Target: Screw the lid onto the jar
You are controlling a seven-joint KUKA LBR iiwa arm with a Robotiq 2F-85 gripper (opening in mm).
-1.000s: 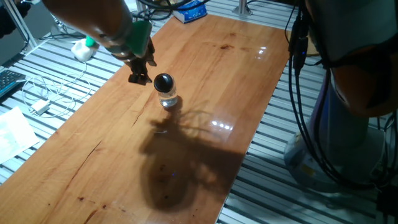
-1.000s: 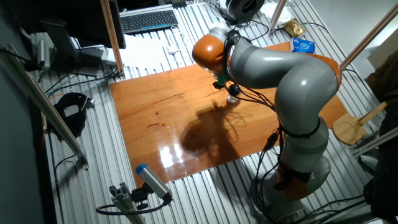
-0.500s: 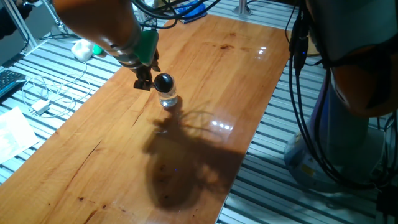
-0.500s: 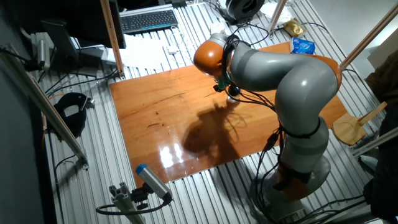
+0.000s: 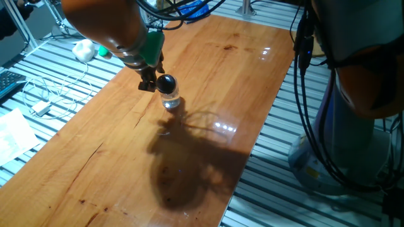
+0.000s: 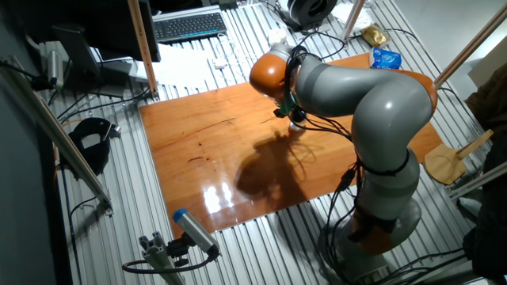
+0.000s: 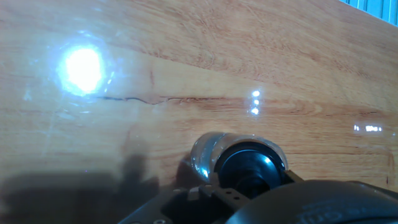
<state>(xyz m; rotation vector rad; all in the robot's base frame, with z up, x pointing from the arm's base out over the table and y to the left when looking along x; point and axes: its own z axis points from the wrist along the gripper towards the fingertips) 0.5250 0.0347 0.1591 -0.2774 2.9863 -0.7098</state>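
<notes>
The jar (image 5: 170, 100) is small clear glass and stands upright on the wooden table (image 5: 208, 75). The glossy black lid (image 5: 166, 82) sits on top of it. My gripper (image 5: 151, 79) is just left of the lid and above it, its black fingers (image 5: 147, 86) apart and holding nothing. In the other fixed view the jar (image 6: 296, 124) shows just under my wrist. In the hand view the lid (image 7: 250, 165) on the jar (image 7: 208, 152) is at the bottom middle, right in front of the hand's dark body (image 7: 298, 205).
A white lumpy ball (image 5: 84, 49) lies off the table's far left edge. A blue packet (image 5: 192, 11) lies at the far end. Cables (image 5: 44, 94) run along the left, and the robot base (image 5: 353, 107) stands to the right.
My gripper has moved down a little, still just left of the lid. The jar and lid have not moved.
</notes>
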